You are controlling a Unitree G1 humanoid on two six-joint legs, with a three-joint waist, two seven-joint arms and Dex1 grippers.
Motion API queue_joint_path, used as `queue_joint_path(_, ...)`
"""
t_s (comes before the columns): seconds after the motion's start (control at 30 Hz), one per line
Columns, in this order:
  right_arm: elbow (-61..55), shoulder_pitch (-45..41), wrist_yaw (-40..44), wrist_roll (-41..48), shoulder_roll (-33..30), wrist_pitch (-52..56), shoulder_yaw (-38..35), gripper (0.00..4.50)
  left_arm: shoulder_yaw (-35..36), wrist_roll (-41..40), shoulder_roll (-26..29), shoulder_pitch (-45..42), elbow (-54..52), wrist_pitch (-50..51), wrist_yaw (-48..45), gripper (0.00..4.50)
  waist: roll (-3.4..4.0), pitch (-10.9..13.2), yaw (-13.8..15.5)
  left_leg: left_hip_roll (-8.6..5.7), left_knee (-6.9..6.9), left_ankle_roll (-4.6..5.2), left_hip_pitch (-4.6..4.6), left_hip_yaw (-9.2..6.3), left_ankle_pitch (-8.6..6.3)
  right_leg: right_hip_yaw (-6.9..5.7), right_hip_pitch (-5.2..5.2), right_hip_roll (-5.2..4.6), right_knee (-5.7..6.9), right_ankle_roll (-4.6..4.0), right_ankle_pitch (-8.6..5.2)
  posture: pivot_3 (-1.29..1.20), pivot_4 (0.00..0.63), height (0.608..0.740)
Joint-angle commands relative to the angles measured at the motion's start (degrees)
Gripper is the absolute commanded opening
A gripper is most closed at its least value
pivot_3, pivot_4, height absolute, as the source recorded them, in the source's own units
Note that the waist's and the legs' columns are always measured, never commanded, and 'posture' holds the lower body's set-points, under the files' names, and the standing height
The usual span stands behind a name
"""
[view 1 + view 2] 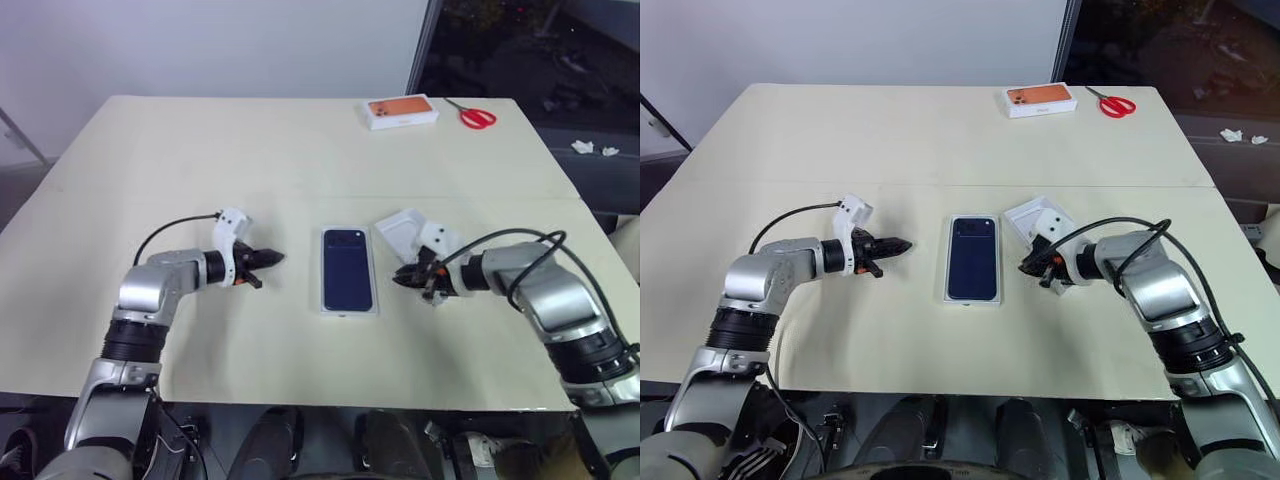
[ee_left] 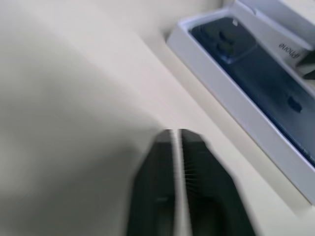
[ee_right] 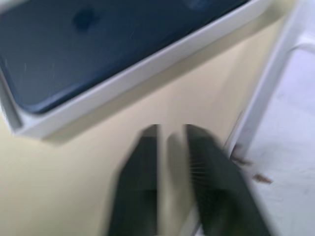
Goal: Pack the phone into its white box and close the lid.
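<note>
White shallow cardboard box [image 1: 347, 308] holds the dark navy phone [image 1: 347, 270] on the tabletop [image 1: 250, 160], both end effectors [image 1: 268, 262] [image 1: 404, 277] narrowly parted, holding nothing.

The phone's box sat open at the worktop's [image 1: 200, 170] middle. Left of it hovered the left claw [image 1: 268, 259], right of it the right claw [image 1: 403, 277]. Behind the right claw lay the lid [image 1: 400, 229]. Another box [image 1: 401, 112] and scissors [image 1: 474, 116] lay at the far edge.

The white box [image 2: 231, 101]: white tray holding a dark blue phone, lying flat at table centre, long axis pointing away from the robot; white rim visible round the phone; open.
</note>
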Motion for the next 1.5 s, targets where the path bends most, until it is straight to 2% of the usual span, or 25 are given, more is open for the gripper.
queue_joint_path(0.03, -4.9, -1.3, -2.2, 2.9, -0.7, 4.8, -4.1, 3.04, 4.3, -2.3, 4.2, 1.8, -3.0, -2.9, -3.6, 2.51, 0.03, 0.0, -0.2, 0.00, -0.02, -0.01, -0.02, 0.00, 0.01, 0.02, -0.06, 0.00, 0.01, 0.00, 0.00, 0.00, 0.150, 0.740)
queue_joint_path(0.13, -8.5, -1.3, -4.7, 3.3, -1.2, 9.1, -4.1, 4.49, 6.0, -3.6, 6.9, 4.0, -4.4, -4.6, -6.0, 3.93, 0.07, 0.1, -0.2, 0.02, -0.13, -0.06, -0.07, 0.01, 0.04, 0.06, -0.16, 0.01, 0.03, -0.01, 0.00, 0.00, 0.150, 0.740)
queue_joint_path(0.17, -9.6, -1.2, -5.9, 3.2, -1.4, 11.6, -3.9, 4.50, 6.5, -3.4, 7.8, 5.1, -5.2, -6.1, -6.7, 4.39, 0.09, 0.1, -0.2, 0.03, -0.13, -0.08, -0.12, 0.01, 0.05, 0.06, -0.23, 0.02, 0.07, -0.01, 0.00, 0.00, 0.150, 0.740)
queue_joint_path(0.2, -11.0, -0.9, -6.9, 3.0, -2.1, 14.0, -3.1, 4.50, 6.8, -3.5, 8.8, 6.1, -5.9, -6.7, -7.2, 4.48, 0.09, 0.1, -0.2, 0.04, -0.12, -0.09, -0.17, 0.01, 0.05, 0.07, -0.29, 0.02, 0.11, -0.01, -0.01, 0.00, 0.150, 0.740)
queue_joint_path(0.33, -15.0, -1.0, -11.0, 3.8, -1.9, 22.6, -2.2, 4.50, 8.5, -4.9, 10.4, 8.8, -8.2, -8.4, -8.8, 4.48, 0.09, 0.1, 0.1, 0.02, 0.08, -0.15, -0.62, 0.02, 0.11, 0.10, -0.76, -0.01, 0.38, -0.02, -0.01, 0.00, 0.150, 0.740)
queue_joint_path(0.53, -18.7, -3.2, -15.8, 6.6, 0.0, 34.9, -0.6, 4.50, 8.0, -4.4, 9.6, 10.6, -9.7, -10.3, -7.2, 4.48, 0.09, 0.1, 0.0, 0.02, 0.08, -0.17, -0.72, 0.02, 0.13, 0.10, -0.87, -0.03, 0.42, -0.03, -0.01, 0.00, 0.150, 0.740)
queue_joint_path(0.7, -17.9, -2.3, -19.3, 5.9, -2.2, 34.1, 2.5, 4.50, 7.8, -4.8, 7.4, 11.1, -11.7, -9.7, -4.8, 4.48, 0.09, 0.1, 0.0, 0.01, 0.08, -0.16, -0.76, 0.02, 0.13, 0.09, -0.87, -0.02, 0.41, -0.03, 0.00, 0.00, 0.150, 0.740)
queue_joint_path(0.77, -16.8, -2.5, -20.3, 6.8, -0.6, 35.4, 0.7, 4.50, 8.1, -5.0, 6.9, 11.3, -12.1, -9.5, -4.3, 4.48, 0.08, 0.1, 0.0, 0.00, 0.10, -0.16, -0.76, 0.02, 0.13, 0.09, -0.87, -0.02, 0.42, -0.02, 0.00, 0.00, 0.150, 0.740)
queue_joint_path(0.87, -16.5, -2.2, -21.4, 6.7, -1.1, 34.0, 1.8, 3.72, 8.1, -4.9, 6.6, 11.8, -12.4, -9.7, -3.4, 4.50, 0.09, 0.1, -0.1, 0.01, 0.10, -0.16, -0.75, 0.02, 0.15, 0.09, -0.89, 0.00, 0.46, -0.02, 0.00, 0.00, 0.150, 0.740)
queue_joint_path(1.03, -14.1, -1.2, -24.3, 5.6, -0.2, 31.6, 1.4, 1.09, 8.0, -5.4, 6.8, 12.0, -13.0, -9.3, -2.7, 4.50, 0.08, 0.1, -0.2, 0.02, 0.10, -0.18, -0.75, 0.02, 0.16, 0.09, -0.89, 0.02, 0.47, -0.02, 0.00, 0.00, 0.150, 0.740)
queue_joint_path(1.07, -13.7, -1.0, -24.9, 5.6, 0.2, 31.4, 1.2, 0.69, 8.0, -5.5, 6.9, 11.9, -13.0, -9.2, -2.6, 4.50, 0.06, 0.0, -0.2, 0.02, 0.10, -0.18, -0.75, 0.02, 0.16, 0.09, -0.88, 0.01, 0.48, -0.02, 0.00, 0.00, 0.150, 0.740)
queue_joint_path(1.1, -13.6, -1.0, -25.2, 5.6, 0.3, 31.2, 1.4, 0.08, 7.9, -5.5, 7.0, 11.7, -12.9, -9.2, -2.5, 4.50, 0.06, 0.0, -0.3, 0.02, 0.11, -0.18, -0.72, 0.02, 0.16, 0.09, -0.85, 0.02, 0.48, -0.02, 0.00, 0.00, 0.150, 0.740)
queue_joint_path(1.2, -13.5, -1.1, -26.2, 6.1, 1.7, 31.7, 0.4, 0.08, 7.8, -5.5, 7.2, 11.4, -12.7, -9.2, -2.4, 4.50, 0.04, 0.0, -0.4, 0.02, 0.12, -0.18, -0.68, 0.02, 0.17, 0.09, -0.81, 0.02, 0.49, -0.02, 0.00, 0.00, 0.150, 0.740)
queue_joint_path(1.37, -9.9, -7.0, -27.6, 8.2, 9.1, 35.1, -7.9, 0.08, 8.0, -5.8, 7.3, 10.9, -12.4, -9.2, -2.1, 4.50, 0.06, 0.0, -0.9, 0.03, 0.11, -0.20, -0.68, 0.03, 0.19, 0.12, -0.86, 0.05, 0.55, -0.02, 0.00, 0.00, 0.150, 0.740)
queue_joint_path(1.5, -4.0, -18.1, -30.1, 11.1, 24.7, 40.8, -25.8, 0.08, 8.8, -5.4, 7.2, 10.5, -11.7, -10.7, -1.4, 4.50, 0.10, 0.1, -1.6, 0.04, 0.04, -0.30, -0.70, 0.05, 0.25, 0.25, -1.01, 0.14, 0.69, -0.02, 0.01, 0.00, 0.150, 0.740)
